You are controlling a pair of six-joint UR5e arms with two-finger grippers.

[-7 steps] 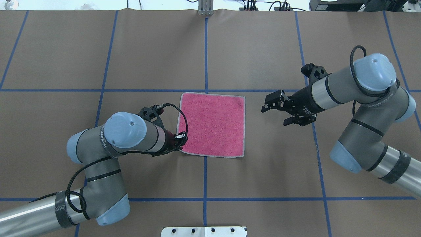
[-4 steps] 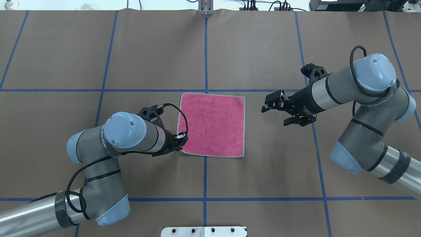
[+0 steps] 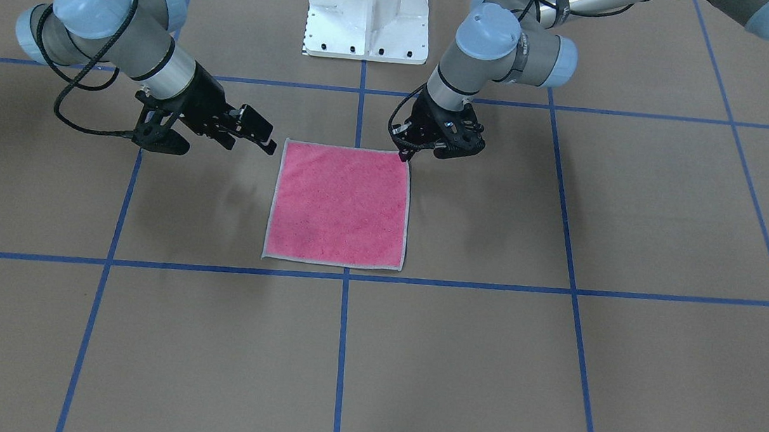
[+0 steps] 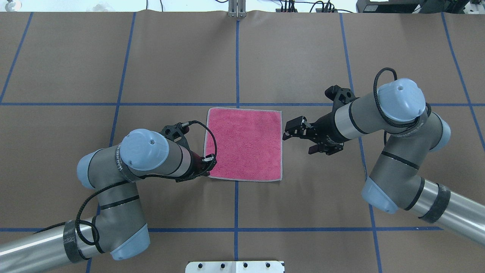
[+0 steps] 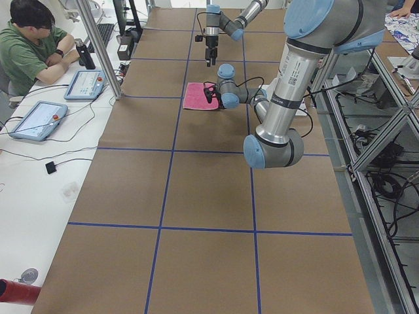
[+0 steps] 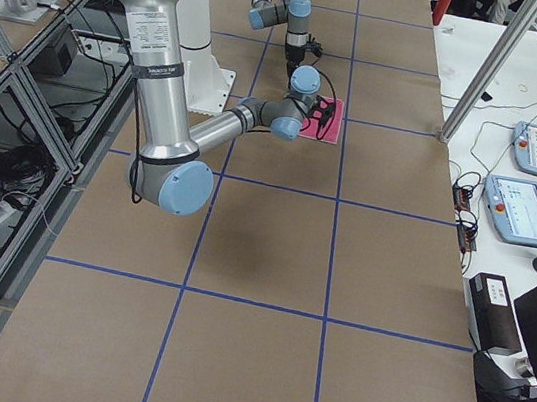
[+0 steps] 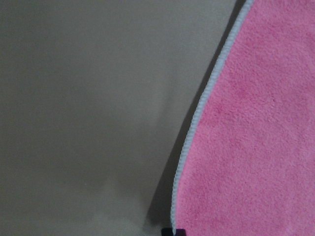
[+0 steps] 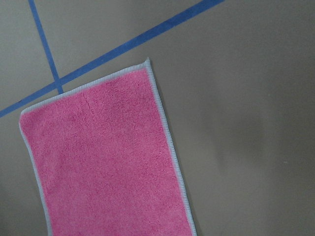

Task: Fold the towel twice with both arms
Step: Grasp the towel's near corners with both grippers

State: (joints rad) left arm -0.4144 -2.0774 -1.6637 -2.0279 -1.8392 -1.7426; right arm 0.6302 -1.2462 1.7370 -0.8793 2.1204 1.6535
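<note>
The towel lies flat, pink face up, in the middle of the table; it also shows in the front view. My left gripper is down at the towel's near left corner, its fingers drawn together on the grey edging. In the left wrist view a black fingertip sits on the towel's edge. In the overhead view the wrist hides those fingers. My right gripper is open and empty, hovering just right of the towel's right edge. The right wrist view shows the towel below it.
The white pedestal base stands at the robot's side of the table. Blue tape lines grid the brown table cover. A metal post stands at the far edge. An operator sits at a side desk with tablets.
My right arm has moved left, bringing its open gripper close to the towel's right edge. The left arm and the towel have not visibly moved.
</note>
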